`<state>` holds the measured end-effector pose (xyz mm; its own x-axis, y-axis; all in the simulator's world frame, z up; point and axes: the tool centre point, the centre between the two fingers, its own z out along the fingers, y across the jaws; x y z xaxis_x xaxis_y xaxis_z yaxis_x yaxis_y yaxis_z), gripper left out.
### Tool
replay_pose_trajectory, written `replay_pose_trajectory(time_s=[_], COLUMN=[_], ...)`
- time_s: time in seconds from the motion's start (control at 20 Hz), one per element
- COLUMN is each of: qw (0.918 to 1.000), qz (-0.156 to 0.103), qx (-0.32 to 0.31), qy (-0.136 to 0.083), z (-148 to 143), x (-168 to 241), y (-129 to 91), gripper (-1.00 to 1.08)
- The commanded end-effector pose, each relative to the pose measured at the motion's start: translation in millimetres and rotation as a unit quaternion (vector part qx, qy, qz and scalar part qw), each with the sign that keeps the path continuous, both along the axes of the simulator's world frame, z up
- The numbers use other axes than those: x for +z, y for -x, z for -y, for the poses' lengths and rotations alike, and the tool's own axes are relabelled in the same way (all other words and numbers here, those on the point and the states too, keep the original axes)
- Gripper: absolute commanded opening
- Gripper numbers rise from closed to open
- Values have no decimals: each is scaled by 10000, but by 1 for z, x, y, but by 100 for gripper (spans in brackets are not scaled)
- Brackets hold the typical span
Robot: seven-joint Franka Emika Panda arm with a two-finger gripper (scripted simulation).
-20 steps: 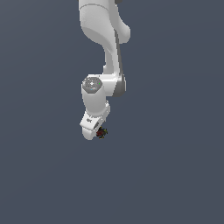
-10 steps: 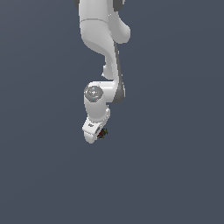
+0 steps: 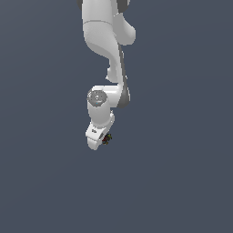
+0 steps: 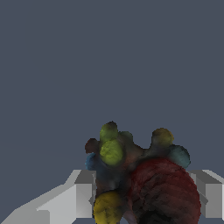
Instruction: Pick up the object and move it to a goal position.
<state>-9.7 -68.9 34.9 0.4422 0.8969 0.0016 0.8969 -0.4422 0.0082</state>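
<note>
The object (image 4: 140, 175) is a dark lumpy clump with red, yellow and blue knobs. In the wrist view it fills the space between my two white fingers (image 4: 74, 199), which press on it from both sides. In the exterior view it shows as a tiny dark speck (image 3: 107, 138) at the tip of my white gripper (image 3: 103, 140). The gripper hangs from the arm above a plain dark grey ground. No goal marker shows in either view.
The white arm (image 3: 107, 41) comes down from the top of the exterior view. Nothing else but the flat dark grey ground (image 3: 182, 182) shows around it.
The arm has shifted a little, and the gripper with the object in it has moved slightly down and toward the exterior view's right.
</note>
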Motion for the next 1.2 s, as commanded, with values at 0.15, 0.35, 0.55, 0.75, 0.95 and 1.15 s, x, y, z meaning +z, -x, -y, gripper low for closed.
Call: replay_pose_trajectory(time_s=[0.15, 0.35, 0.55, 0.75, 0.95, 1.15], qw=[10000, 10000, 10000, 10000, 10000, 10000], qz=[-1, -1, -3, -5, -9, -13], qx=[2, 2, 3, 5, 8, 10], qy=[0, 0, 0, 0, -1, -2], z=[0, -3, -12, -28, -48, -72], x=[0, 5, 20, 45, 78, 117], y=[0, -1, -3, -8, -13, -20], gripper=[-100, -100, -100, -100, -100, -100])
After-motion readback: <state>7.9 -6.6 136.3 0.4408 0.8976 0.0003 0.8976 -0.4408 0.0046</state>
